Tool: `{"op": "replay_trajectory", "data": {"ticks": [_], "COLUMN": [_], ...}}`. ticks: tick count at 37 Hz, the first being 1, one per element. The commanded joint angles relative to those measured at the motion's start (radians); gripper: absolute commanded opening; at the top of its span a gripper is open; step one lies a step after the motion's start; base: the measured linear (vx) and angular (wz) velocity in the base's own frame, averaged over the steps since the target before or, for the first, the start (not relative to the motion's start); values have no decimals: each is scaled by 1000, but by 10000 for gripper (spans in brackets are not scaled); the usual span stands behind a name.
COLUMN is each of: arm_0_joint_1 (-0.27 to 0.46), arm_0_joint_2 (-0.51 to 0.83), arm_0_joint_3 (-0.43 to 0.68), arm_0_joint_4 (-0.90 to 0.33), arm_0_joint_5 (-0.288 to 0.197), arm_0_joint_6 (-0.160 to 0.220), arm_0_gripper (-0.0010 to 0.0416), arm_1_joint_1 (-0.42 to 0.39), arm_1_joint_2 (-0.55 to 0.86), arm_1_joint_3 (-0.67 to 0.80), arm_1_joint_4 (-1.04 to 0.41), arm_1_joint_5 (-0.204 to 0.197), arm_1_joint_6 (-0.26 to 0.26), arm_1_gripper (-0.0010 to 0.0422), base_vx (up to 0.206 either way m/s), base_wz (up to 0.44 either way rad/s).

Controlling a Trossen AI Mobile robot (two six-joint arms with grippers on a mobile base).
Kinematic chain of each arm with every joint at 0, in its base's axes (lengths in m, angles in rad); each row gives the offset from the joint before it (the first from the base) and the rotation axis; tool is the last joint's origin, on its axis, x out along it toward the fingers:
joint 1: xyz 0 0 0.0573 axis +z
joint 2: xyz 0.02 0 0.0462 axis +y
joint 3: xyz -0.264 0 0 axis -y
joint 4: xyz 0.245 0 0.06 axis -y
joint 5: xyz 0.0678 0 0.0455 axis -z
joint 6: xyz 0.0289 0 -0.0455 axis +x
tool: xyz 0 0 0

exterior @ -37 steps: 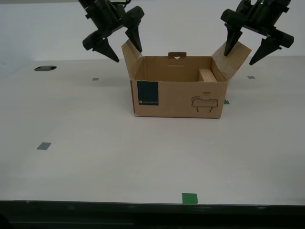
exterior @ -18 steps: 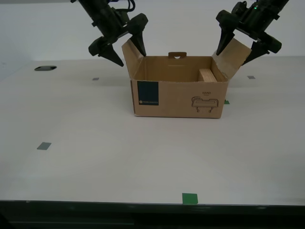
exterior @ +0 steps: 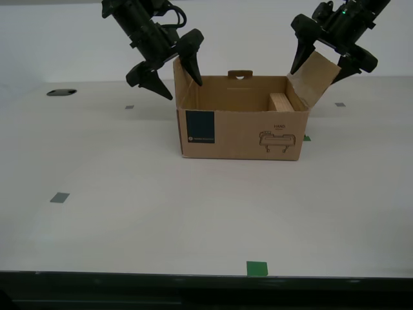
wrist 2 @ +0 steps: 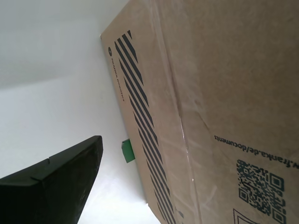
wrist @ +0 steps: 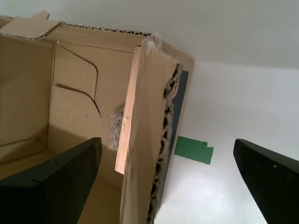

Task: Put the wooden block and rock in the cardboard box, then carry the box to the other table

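Hands lower over off-white table [exterior: 129,213]

The cardboard box's [exterior: 242,132] raised side flaps stand between the spread fingers of my first gripper [exterior: 315,76] and my second gripper [exterior: 184,90], while its mouth between them lies open.

We see a smooth off-white table [exterior: 129,213] with a black hole [exterior: 61,92] near its far edge on the exterior view's left. Small green tape marks dot it: one [exterior: 257,268] at the near edge, one [exterior: 59,197] further back, at the box's right side.
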Motion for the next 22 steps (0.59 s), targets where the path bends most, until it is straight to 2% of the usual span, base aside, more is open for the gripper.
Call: {"op": "replay_trajectory", "data": {"ticks": [1, 7, 22], "arm_0_joint_1": [2, 3, 13], "arm_0_joint_2": [0, 0, -2], "arm_0_joint_3": [0, 0, 0], "arm_0_joint_4": [2, 12, 14], "arm_0_joint_5": [-6, -6, -6], "arm_0_joint_6": [12, 23, 21], "arm_0_gripper": [393, 394, 393], "arm_1_joint_1": [-2, -2, -4], "arm_1_joint_2": [2, -13, -37], "arm_1_joint_3": [-1, -1, 28], "arm_1_joint_4": [-2, -9, -10], "arm_1_joint_5": [-4, -4, -4], "arm_1_joint_6": [0, 2, 3], "arm_1_gripper": [398, 398, 398], "base_vx": [0, 0, 0], "base_wz": [0, 0, 0]}}
